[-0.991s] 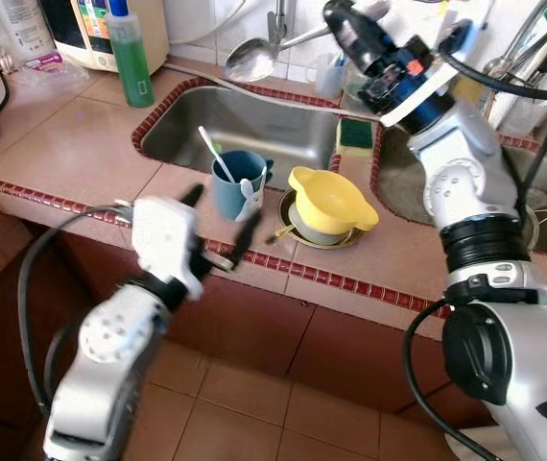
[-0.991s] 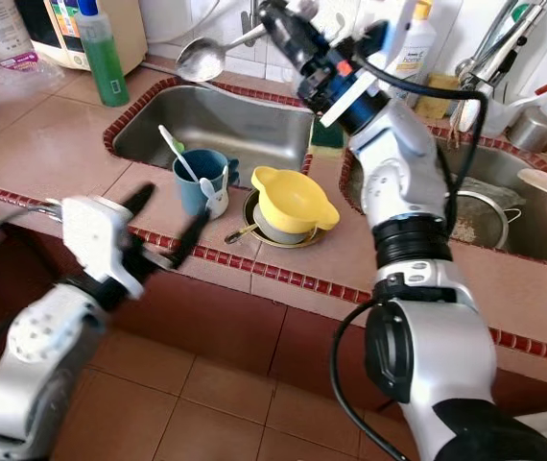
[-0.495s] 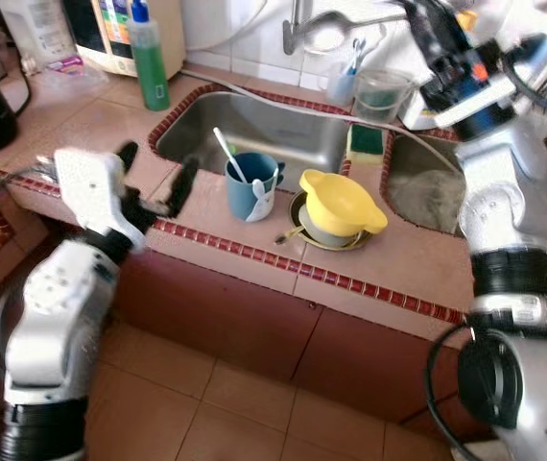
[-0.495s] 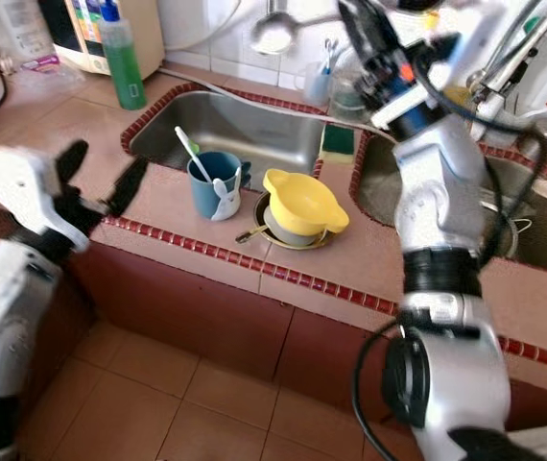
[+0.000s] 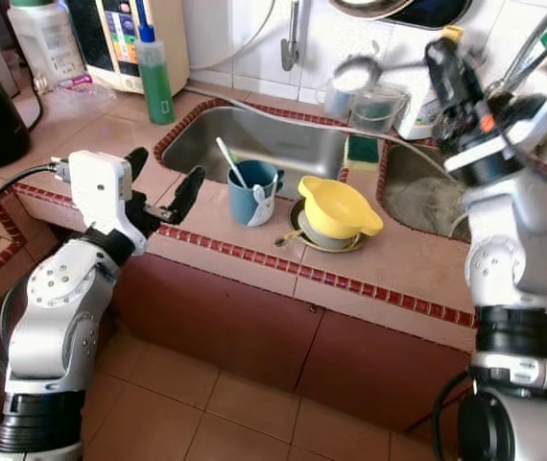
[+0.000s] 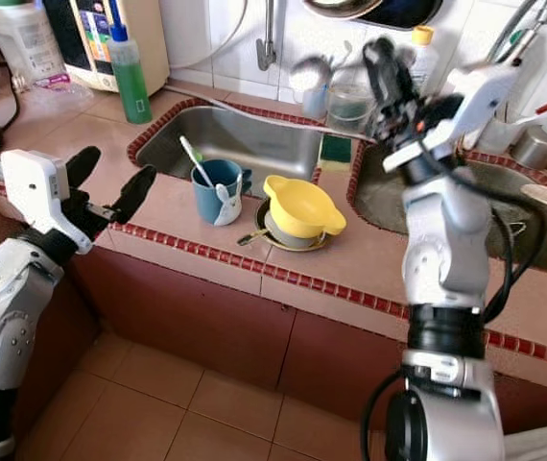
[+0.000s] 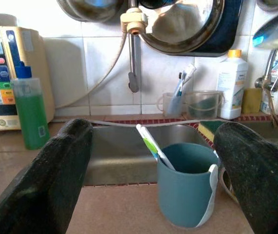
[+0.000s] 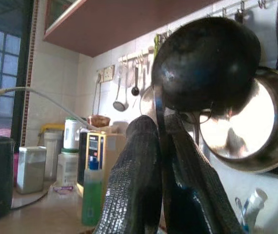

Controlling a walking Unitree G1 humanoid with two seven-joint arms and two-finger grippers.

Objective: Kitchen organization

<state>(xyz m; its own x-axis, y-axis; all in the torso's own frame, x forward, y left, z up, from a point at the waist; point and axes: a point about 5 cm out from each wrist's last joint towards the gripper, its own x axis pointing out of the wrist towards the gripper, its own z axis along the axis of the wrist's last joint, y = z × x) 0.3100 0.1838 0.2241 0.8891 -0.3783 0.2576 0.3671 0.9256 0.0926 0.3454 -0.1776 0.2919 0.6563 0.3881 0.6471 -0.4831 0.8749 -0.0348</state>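
Observation:
My right gripper [image 5: 441, 60] is raised over the divide between the two sinks, shut on the handle of a steel ladle [image 5: 355, 72]. The ladle's bowl [image 8: 205, 63] hangs near the back wall, above a clear container [image 5: 377, 104]. My left gripper [image 5: 166, 168] is open at the counter's front edge, left of a blue cup [image 5: 252, 192] that holds a white and green utensil and a white spoon. The cup [image 7: 185, 187] sits between the black fingers [image 7: 56, 170], a short way beyond them. A yellow bowl [image 5: 336, 204] lies upside down on a plate right of the cup.
The steel sink [image 5: 273, 144] lies behind the cup, a second sink [image 6: 465, 202] to its right. A green soap bottle [image 5: 155, 72] and a water purifier [image 5: 125, 38] stand at the back left. A green sponge [image 5: 360, 152] sits between the sinks. Pans hang on the wall.
The view has shifted. My right arm has swung the ladle rightward, from over the left sink to the sink divide. My left gripper has risen and moved left of the blue cup, still open.

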